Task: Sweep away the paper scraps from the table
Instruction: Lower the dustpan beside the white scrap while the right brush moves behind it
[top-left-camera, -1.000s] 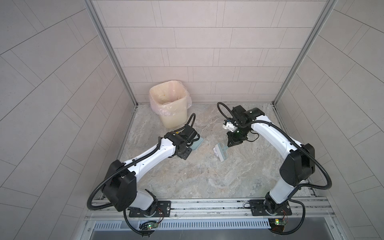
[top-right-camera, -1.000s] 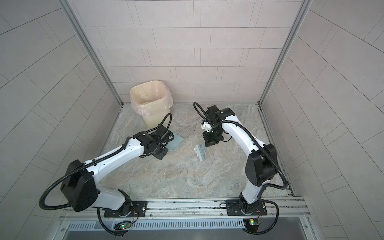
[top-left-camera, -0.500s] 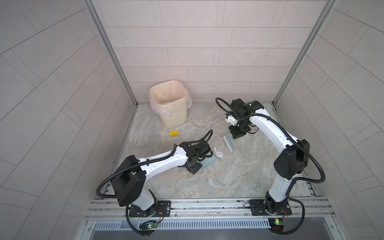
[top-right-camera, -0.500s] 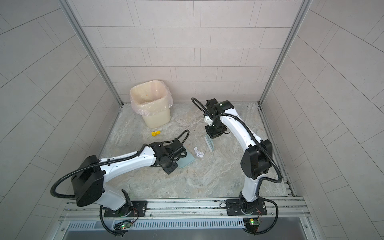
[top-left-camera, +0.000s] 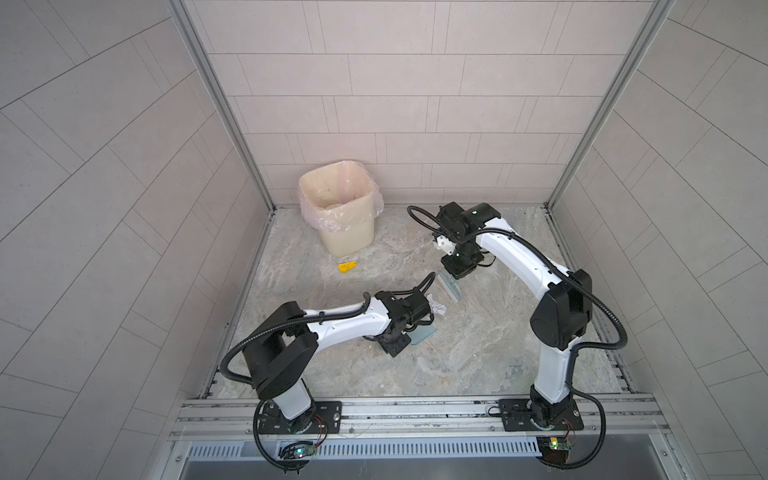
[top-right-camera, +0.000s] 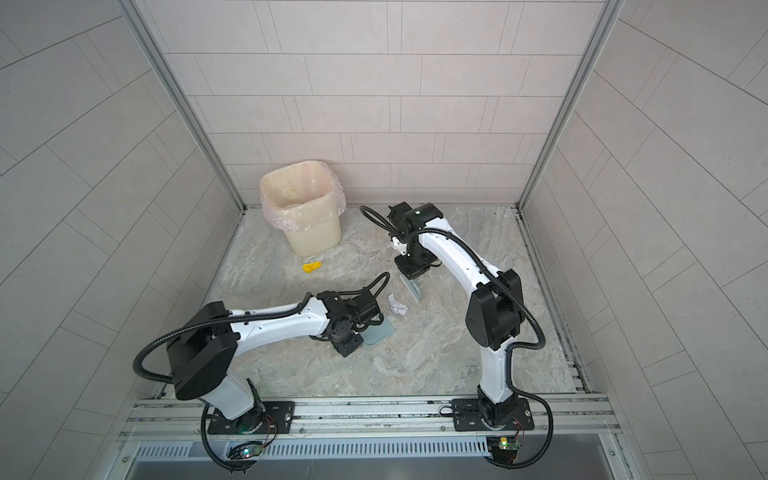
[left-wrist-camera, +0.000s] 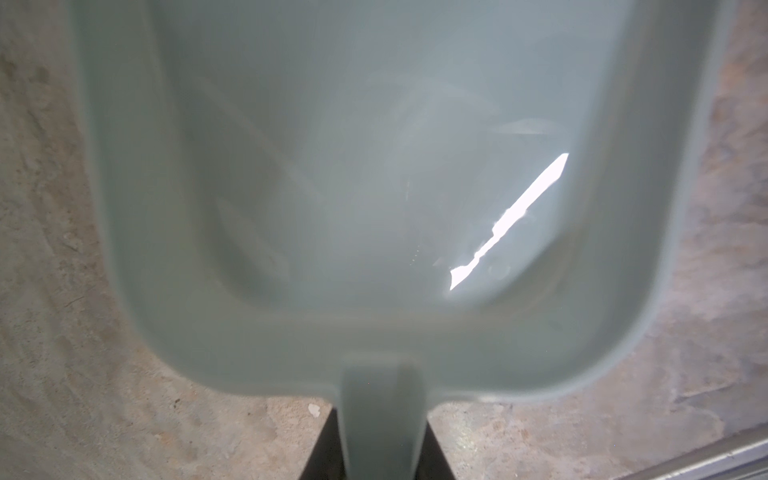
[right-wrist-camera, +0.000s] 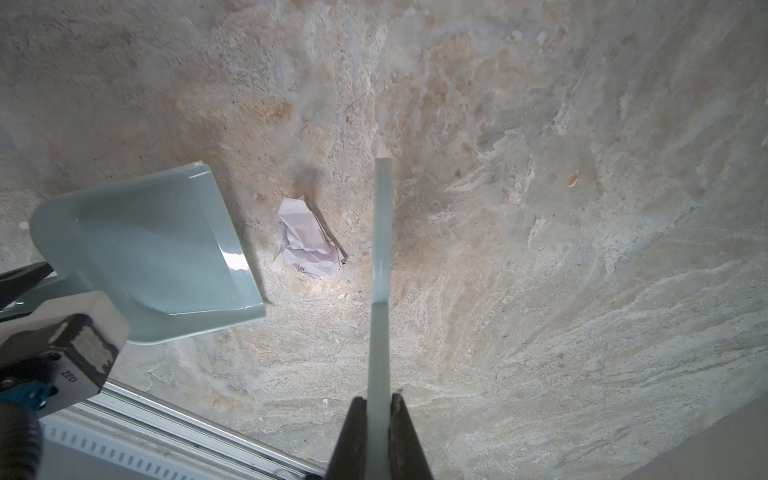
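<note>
Right wrist view, A: scrap position?
B: On table, between brush and dustpan lip. Closed right gripper holds brush; left gripper clamps dustpan handle. Sweep toward dustpan.

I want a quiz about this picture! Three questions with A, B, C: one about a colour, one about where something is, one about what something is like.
1. What colour is the scrap nearest the bin? (the bin)
A) yellow B) red C) black
2. Where is the white paper scrap?
A) in the bin B) on the table, between dustpan and brush C) inside the dustpan
3. The dustpan is:
A) full of scraps B) empty C) upside down
Answers: 1 A, it is a yellow wad. 2 B, it sits on bare stone between them. 3 B, the left wrist view shows nothing in it.
</note>
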